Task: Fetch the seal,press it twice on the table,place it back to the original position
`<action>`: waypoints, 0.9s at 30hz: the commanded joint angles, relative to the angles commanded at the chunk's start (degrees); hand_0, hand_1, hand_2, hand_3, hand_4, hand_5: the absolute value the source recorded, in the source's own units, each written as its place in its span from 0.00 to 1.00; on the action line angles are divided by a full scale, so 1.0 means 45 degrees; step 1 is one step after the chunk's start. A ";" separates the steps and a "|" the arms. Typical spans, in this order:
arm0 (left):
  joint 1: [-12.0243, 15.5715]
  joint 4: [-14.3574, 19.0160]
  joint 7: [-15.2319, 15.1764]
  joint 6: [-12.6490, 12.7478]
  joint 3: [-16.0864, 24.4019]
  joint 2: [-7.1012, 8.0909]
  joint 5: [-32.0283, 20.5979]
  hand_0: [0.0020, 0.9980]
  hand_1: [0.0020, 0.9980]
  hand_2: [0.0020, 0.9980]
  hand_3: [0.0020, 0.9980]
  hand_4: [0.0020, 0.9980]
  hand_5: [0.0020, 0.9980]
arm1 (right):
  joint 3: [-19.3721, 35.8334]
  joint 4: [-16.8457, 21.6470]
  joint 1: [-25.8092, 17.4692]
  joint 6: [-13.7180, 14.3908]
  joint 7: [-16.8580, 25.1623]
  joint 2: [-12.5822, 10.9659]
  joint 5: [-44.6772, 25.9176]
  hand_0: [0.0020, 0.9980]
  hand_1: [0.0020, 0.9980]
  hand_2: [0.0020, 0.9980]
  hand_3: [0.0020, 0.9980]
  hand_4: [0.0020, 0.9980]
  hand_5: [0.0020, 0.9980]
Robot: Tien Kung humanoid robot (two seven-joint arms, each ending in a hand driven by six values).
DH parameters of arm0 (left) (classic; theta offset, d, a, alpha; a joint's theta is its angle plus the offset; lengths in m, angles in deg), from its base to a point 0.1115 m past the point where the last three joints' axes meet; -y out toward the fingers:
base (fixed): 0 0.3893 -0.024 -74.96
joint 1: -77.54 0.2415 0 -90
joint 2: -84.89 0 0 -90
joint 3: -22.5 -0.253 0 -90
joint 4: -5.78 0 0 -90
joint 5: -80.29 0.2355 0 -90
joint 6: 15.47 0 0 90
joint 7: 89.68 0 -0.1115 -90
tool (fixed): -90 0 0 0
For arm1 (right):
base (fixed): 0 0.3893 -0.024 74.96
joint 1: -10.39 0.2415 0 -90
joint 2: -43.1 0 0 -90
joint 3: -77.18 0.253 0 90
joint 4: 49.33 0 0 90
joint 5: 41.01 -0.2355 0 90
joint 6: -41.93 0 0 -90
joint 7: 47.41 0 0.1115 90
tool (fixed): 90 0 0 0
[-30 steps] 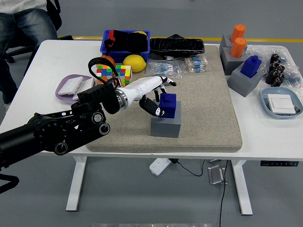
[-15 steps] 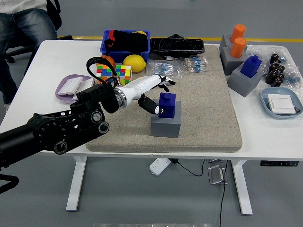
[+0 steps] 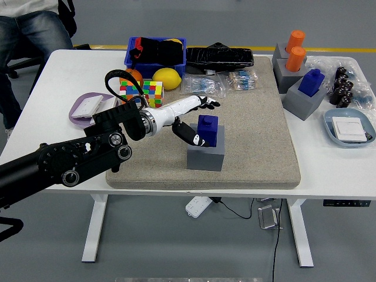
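Because the blue seal [image 3: 207, 130] looks like a small rigid plastic block, it should be light and stiff, with smooth flat sides that could slip under a loose pinch; the best hold is across its upper body, on opposite faces, well above where it sinks into the grey holder [image 3: 205, 156]. It stands upright in that holder near the middle of the tan mat [image 3: 258, 141] on the white worktop [image 3: 329, 167]. The left hand [image 3: 192, 120] is at the seal's left side: its fingers [image 3: 189, 134] are spread, the lower dark ones reaching to the block's left face and the upper ones splayed above and behind it. Whether any tip touches the seal cannot be told, and the seal has just been let go. The right hand is out of view.

Lifting straight up would clear the holder, which may tip or drag if the seal binds. Open mat lies to the right and in front of the holder, good room for the two presses. Behind the hand, the colour cubes [image 3: 143, 91], lemon [image 3: 167, 77] and packets [image 3: 202, 87] crowd the far edge, so the forearm has little slack that way. A second blue seal [image 3: 311, 82] sits well apart at right.
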 joint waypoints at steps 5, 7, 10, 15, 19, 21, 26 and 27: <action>0.0170 -0.0385 -0.0730 -0.0139 0.0370 -0.0024 -0.1627 1.00 1.00 1.00 1.00 1.00 0.67 | 0.0037 -0.0013 -0.0007 -0.0003 0.0002 0.0033 0.0011 0.90 0.75 0.75 0.78 0.89 0.55; 0.0272 -0.0565 -0.1335 0.0260 0.0555 -0.0026 -0.2380 1.00 1.00 1.00 1.00 1.00 0.67 | 0.0048 -0.0015 -0.0009 -0.0003 0.0004 0.0046 0.0011 0.90 0.75 0.75 0.78 0.89 0.55; 0.0420 -0.0824 -0.2235 0.0935 0.0825 -0.0036 -0.3412 1.00 1.00 1.00 1.00 1.00 0.67 | 0.0059 -0.0025 -0.0019 -0.0006 0.0005 0.0072 0.0015 0.90 0.75 0.75 0.78 0.89 0.55; 0.0679 -0.1428 -0.3925 0.2022 0.1206 -0.0047 -0.5308 1.00 1.00 1.00 1.00 1.00 0.88 | 0.0080 -0.0040 -0.0034 -0.0008 0.0009 0.0111 0.0016 0.90 0.75 0.75 0.78 0.89 0.55; 0.0931 -0.2232 -0.5852 0.3370 0.1380 0.0011 -0.7269 1.00 1.00 1.00 1.00 1.00 1.00 | 0.0075 -0.0024 -0.0024 -0.0013 0.0013 0.0137 0.0000 0.90 0.75 0.75 0.78 0.89 0.55; 0.1071 -0.2574 -0.6679 0.3743 0.1651 0.0116 -0.7999 1.00 1.00 1.00 1.00 1.00 1.00 | 0.0110 -0.0033 -0.0029 -0.0011 0.0013 0.0149 0.0009 0.90 0.75 0.75 0.78 0.89 0.55; 0.1409 -0.3232 -0.6882 0.4233 0.2577 0.0598 -0.7474 1.00 1.00 1.00 1.00 1.00 0.96 | 0.0190 -0.0051 -0.0042 -0.0006 0.0013 0.0137 0.0028 0.90 0.75 0.75 0.78 0.89 0.55; 0.1450 -0.3330 -0.6858 0.4293 0.2703 0.0685 -0.7326 1.00 1.00 1.00 1.00 1.00 0.96 | 0.0195 -0.0051 -0.0044 -0.0006 0.0014 0.0132 0.0029 0.90 0.75 0.75 0.78 0.89 0.55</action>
